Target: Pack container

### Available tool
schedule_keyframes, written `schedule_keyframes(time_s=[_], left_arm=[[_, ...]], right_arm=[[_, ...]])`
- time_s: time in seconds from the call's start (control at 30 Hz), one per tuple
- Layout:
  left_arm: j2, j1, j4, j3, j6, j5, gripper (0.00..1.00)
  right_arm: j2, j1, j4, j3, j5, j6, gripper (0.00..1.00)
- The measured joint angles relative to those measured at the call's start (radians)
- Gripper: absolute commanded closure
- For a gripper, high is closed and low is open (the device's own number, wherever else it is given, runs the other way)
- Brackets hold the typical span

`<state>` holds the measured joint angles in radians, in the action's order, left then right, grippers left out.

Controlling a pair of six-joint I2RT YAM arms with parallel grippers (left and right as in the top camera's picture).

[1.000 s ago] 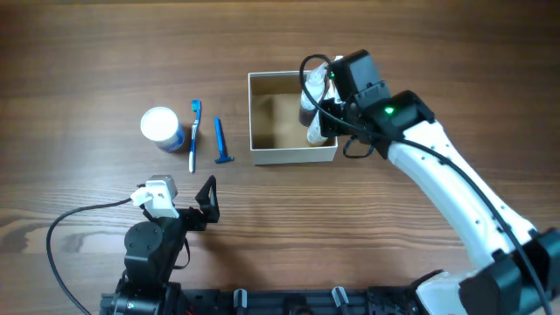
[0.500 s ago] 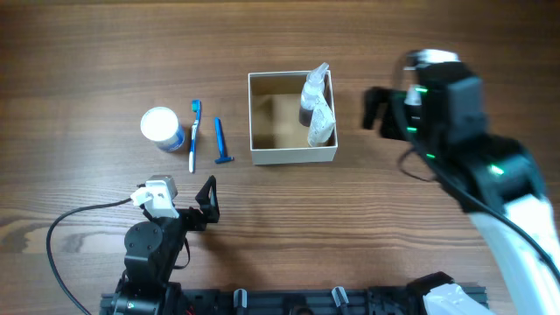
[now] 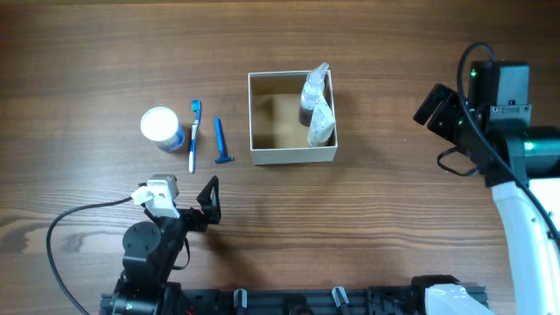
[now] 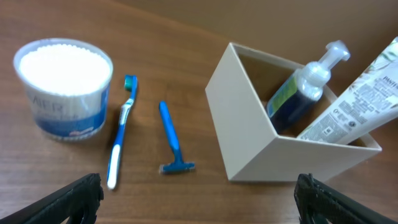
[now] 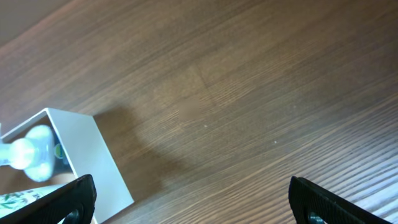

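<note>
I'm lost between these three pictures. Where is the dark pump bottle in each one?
Overhead: the pump bottle leans in the right side of the box, just above the picture's centre.
Left wrist: the bottle is in the upper right, tilted in the box beside a white tube.
Right wrist: only its blurred pump head shows, low at the left edge.
Shared landmark: the box's cream wall.

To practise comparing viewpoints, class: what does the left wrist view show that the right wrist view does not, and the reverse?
Only the left wrist view: the round white jar, blue toothbrush and blue razor, lying beside the container. Only the right wrist view: a wide stretch of table beyond the container's corner. Both: the container, with the pump bottle and the printed tube leaning inside it.
</note>
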<state>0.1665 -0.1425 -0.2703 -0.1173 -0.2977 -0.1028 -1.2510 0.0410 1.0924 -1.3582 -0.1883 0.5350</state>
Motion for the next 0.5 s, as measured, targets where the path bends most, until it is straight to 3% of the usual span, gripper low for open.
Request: schedule_keyframes(time_s=[0.17,0.33,0.5], left_arm=[[0.148,0.000,-0.222,-0.298,0.000,0.142,0.00],[0.587,0.031,-0.402,-0.727,0.000,0.307,0.00],[1.029,0.143,-0.445,-1.017,0.000,0.311,0.00]], right_arm=[[-0.047,0.000,0.000,0.000,0.000,0.000,0.00],[-0.093,0.000,-0.003,0.000,0.000,0.000,0.00],[-0.126,0.000,-0.008,0.000,0.000,0.000,0.00]])
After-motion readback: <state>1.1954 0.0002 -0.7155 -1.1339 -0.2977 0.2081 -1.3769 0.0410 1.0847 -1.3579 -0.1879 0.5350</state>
